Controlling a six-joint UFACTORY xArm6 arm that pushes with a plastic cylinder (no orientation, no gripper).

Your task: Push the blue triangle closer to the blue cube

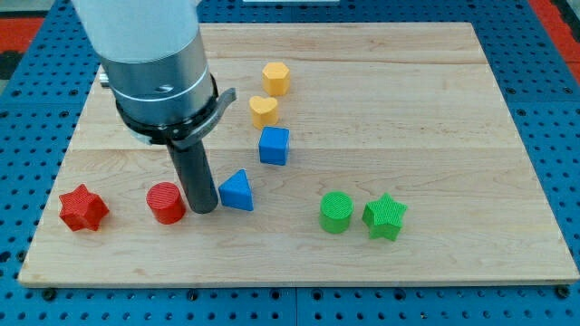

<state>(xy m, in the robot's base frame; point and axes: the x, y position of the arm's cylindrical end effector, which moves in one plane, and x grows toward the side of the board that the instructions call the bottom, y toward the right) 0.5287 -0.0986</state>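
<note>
On the worktop [435, 109], view's lower middle: the blue triangle [236, 191] lies here, below and slightly left of the blue cube [274, 145], near it but apart.
My tip: my tip [202, 210] stands just beside the triangle's left edge, between it and the red cylinder [166, 202].
Jaws: none on this arm; only a bare rod, holding nothing.
Deciding relation: the cube lies up and right of the triangle, while the tip sits left and a little low.
Judgement: a push toward upper right should close the gap.
Risk: an off-centre push may spin the triangle.
</note>
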